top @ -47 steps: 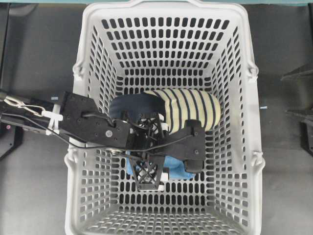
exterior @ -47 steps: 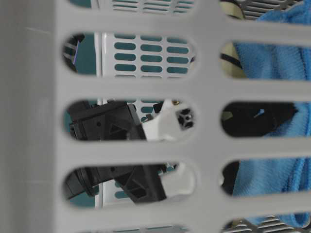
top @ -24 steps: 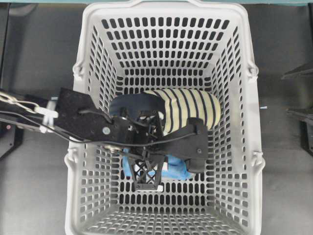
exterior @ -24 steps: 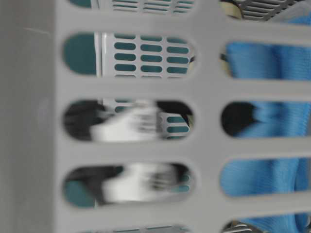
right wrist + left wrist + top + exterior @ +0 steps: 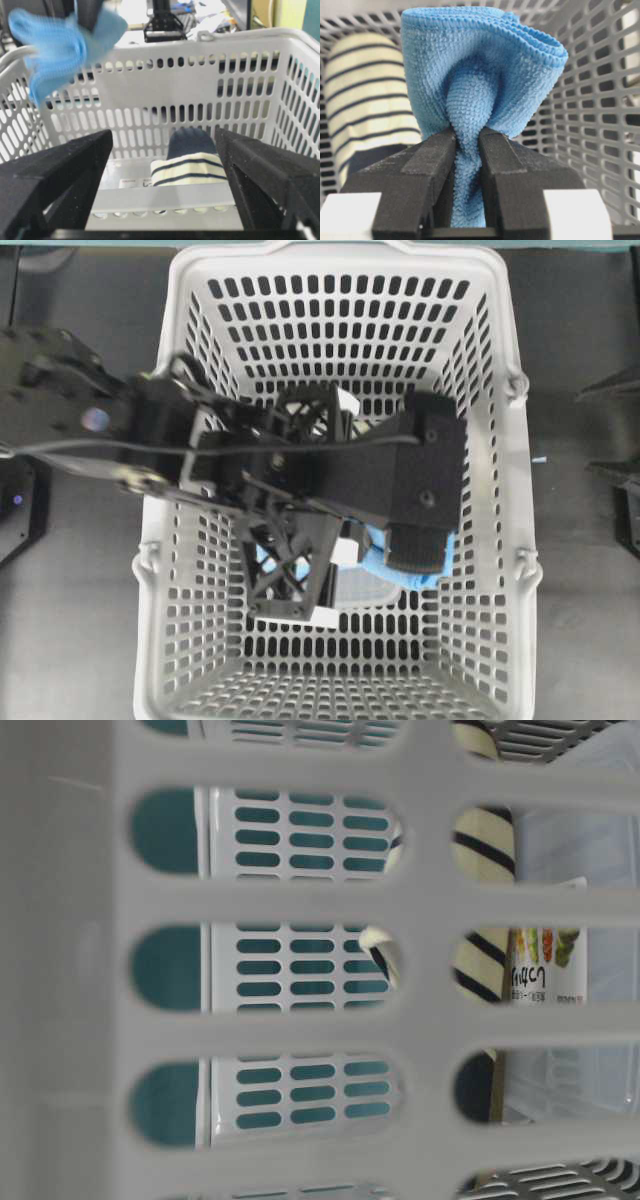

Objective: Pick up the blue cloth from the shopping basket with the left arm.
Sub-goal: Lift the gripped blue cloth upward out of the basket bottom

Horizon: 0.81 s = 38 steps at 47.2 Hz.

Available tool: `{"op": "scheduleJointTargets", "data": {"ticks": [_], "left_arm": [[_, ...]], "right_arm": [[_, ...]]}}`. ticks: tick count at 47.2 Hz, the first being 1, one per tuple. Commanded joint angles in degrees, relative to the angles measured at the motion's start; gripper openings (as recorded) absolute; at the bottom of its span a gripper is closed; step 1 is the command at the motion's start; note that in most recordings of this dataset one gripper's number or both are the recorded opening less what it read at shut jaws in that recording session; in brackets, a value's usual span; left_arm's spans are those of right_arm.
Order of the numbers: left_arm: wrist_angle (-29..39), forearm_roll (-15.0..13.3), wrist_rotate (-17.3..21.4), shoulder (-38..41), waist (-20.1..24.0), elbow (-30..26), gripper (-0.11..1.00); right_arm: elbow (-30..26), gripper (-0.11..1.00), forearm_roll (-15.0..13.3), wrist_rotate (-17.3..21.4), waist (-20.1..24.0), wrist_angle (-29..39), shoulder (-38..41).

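Dark tabletop (image 5: 70, 640) carries the shopping basket (image 5: 520, 540). High above its middle, the left gripper (image 5: 467, 150) pinches the blue cloth (image 5: 475, 75) tight. Lift looks nearly done; next, clear the rim.

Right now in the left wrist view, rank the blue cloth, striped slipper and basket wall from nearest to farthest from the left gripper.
1. Blue cloth: pinched between the left gripper fingers.
2. Striped slipper: behind, at left.
3. Basket wall: beyond, at right and rear.

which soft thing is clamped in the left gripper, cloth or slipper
The blue cloth, pinched in the left gripper; the striped slipper lies free behind it.
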Motion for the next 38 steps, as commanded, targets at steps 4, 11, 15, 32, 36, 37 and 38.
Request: {"op": "scheduleJointTargets", "data": {"ticks": [4,11,15,32,36,37,38], "left_arm": [[0.8,0.2,-0.3,-1.4,-0.2,-3.3,0.12],[0.5,0.2,-0.5,-1.4,-0.2,-3.3,0.12],[0.4,0.2,-0.5,-1.4,-0.2,-3.3,0.12],[-0.3,0.2,-0.9,-1.4,-0.2,-2.5,0.12],[-0.9,0.2,-1.0,-1.7,-0.2,-1.8,0.12],[-1.2,0.2,-1.0,-1.7,-0.2,-1.5,0.12],[-1.4,0.2,-1.0,-1.7,-0.2,-1.2,0.12]], "right_arm": [[-0.4,0.81,0.2,0.1,-0.2,-0.5,0.4],[-0.4,0.81,0.2,0.1,-0.1,-0.5,0.3],[-0.5,0.81,0.1,0.1,-0.3,-0.5,0.2],[-0.5,0.81,0.2,0.1,-0.5,-0.5,0.0],[-0.5,0.81,0.2,0.1,-0.5,-0.5,-0.1],[-0.5,0.81,0.2,0.1,-0.5,-0.5,-0.1],[-0.5,0.81,0.2,0.1,-0.5,-0.5,-0.1]]}}
